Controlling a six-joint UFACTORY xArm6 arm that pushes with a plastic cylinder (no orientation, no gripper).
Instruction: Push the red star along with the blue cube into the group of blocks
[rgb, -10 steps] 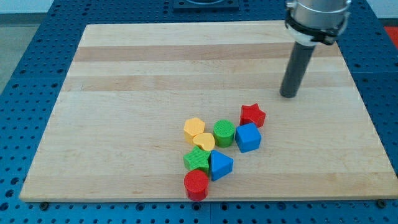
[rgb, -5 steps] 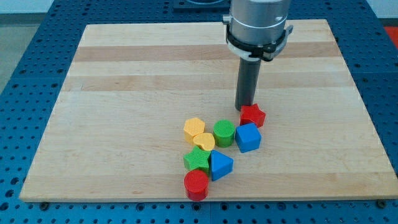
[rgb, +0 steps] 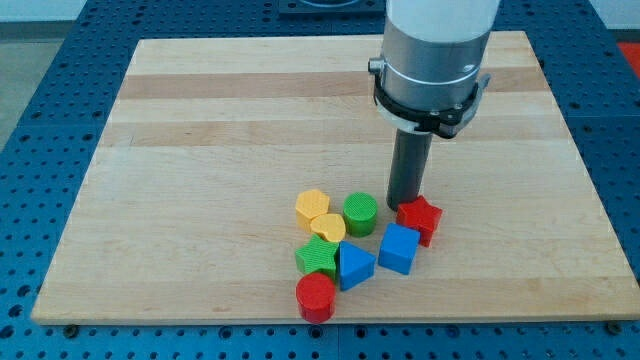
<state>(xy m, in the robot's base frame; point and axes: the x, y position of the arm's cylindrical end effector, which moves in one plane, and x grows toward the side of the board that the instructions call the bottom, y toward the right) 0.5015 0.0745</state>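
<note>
The red star (rgb: 421, 218) lies right of the block group, touching the blue cube (rgb: 399, 248) just below and left of it. My tip (rgb: 403, 205) stands at the star's upper left edge, between the star and the green cylinder (rgb: 360, 214). The group at the view's lower middle holds a yellow hexagon (rgb: 312, 207), a yellow heart (rgb: 327, 227), a green star-like block (rgb: 317, 257), a blue triangle (rgb: 354, 265) and a red cylinder (rgb: 316, 296). The blue cube touches the blue triangle.
The blocks sit on a wooden board (rgb: 200, 150) with a blue perforated table around it. The red cylinder is close to the board's bottom edge (rgb: 320, 320).
My tip has moved from the upper right to the red star and then down. The red star has shifted down and right, and the blue cube has slid down toward the blue triangle.
</note>
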